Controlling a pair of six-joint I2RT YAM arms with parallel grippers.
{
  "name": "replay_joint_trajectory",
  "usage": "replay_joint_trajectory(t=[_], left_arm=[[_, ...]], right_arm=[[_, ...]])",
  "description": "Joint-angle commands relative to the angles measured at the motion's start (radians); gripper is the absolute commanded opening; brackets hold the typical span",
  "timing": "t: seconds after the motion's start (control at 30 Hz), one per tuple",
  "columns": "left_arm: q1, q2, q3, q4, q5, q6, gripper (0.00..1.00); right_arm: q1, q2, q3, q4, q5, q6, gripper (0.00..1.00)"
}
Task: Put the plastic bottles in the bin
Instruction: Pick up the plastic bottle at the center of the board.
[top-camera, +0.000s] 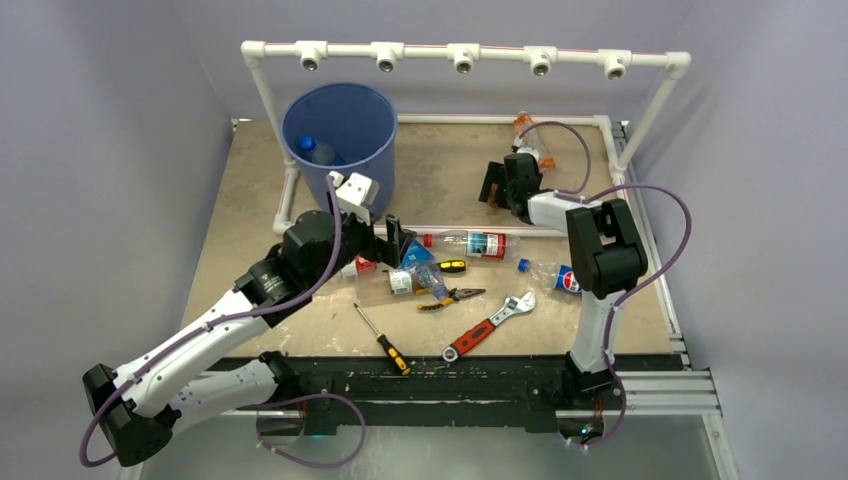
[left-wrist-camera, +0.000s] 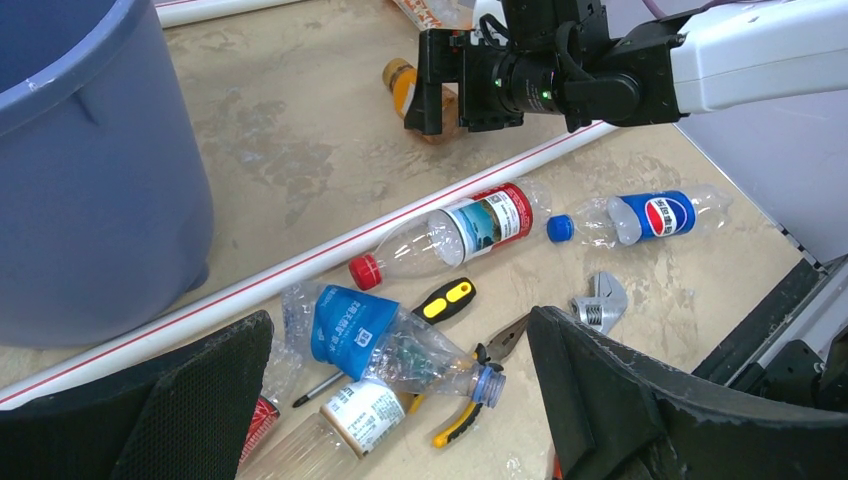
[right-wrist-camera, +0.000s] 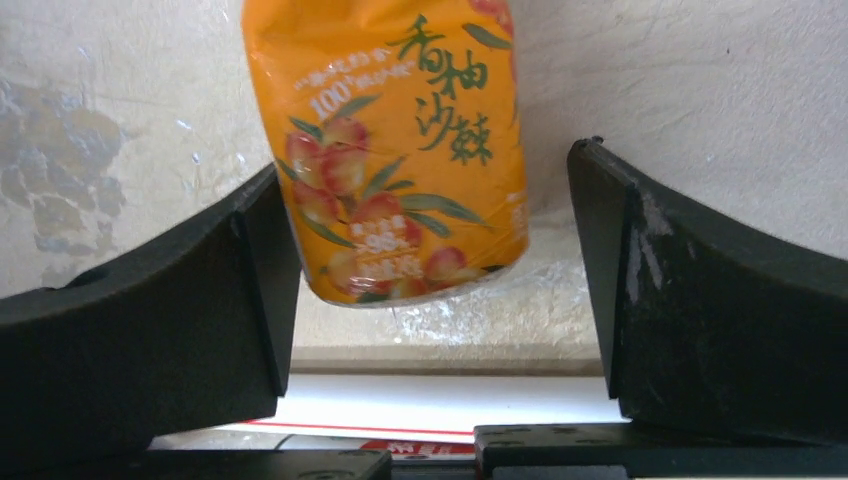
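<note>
The bin (top-camera: 368, 135) stands far left; most plastic bottles (top-camera: 475, 243) lie centrally on the table (top-camera: 450, 170). The right gripper (right-wrist-camera: 430, 230), jaws spread wide, straddles the orange bottle (right-wrist-camera: 390, 140) at far right, so its pickup appears to be the step in hand. The left gripper (left-wrist-camera: 400, 370) hangs open above the central group; next, close the right jaws squarely on the bottle body.

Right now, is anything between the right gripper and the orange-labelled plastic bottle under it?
Nothing visible. The orange-labelled plastic bottle lies on the tabletop between the right gripper's open fingers, close against one finger with a gap to the other.
</note>
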Motion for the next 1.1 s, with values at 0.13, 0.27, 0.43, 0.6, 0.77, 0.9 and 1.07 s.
replay_joint_trajectory(t=[0.13, 0.27, 0.43, 0.6, 0.77, 0.9, 1.07], left_arm=[[-0.006, 0.003, -0.002, 0.027, -0.004, -0.003, 0.98], [-0.007, 0.008, -0.002, 0.029, -0.005, -0.003, 0.98], [-0.007, 0.009, -0.004, 0.031, -0.014, -0.006, 0.98], [-0.008, -0.036, -0.028, 0.085, 0.016, -0.017, 0.99], [-0.008, -0.171, -0.13, 0.27, 0.042, -0.034, 0.99], [-0.006, -0.271, -0.228, 0.444, 0.142, -0.049, 0.99], [-0.005, -0.297, -0.229, 0.451, 0.263, -0.018, 0.99]], right_arm=[[-0.004, -0.009, 0.001, 0.027, -0.006, 0.004, 0.74], [-0.004, -0.049, -0.046, 0.071, -0.017, -0.004, 0.6], [0.002, -0.176, -0.149, 0.155, -0.037, -0.006, 0.49], [0.053, -0.366, -0.269, 0.2, -0.05, 0.011, 0.44], [0.187, -0.68, -0.476, 0.348, -0.125, 0.028, 0.43], [0.32, -0.973, -0.645, 0.446, -0.212, -0.018, 0.41], [0.417, -1.287, -0.836, 0.555, -0.423, 0.002, 0.38]])
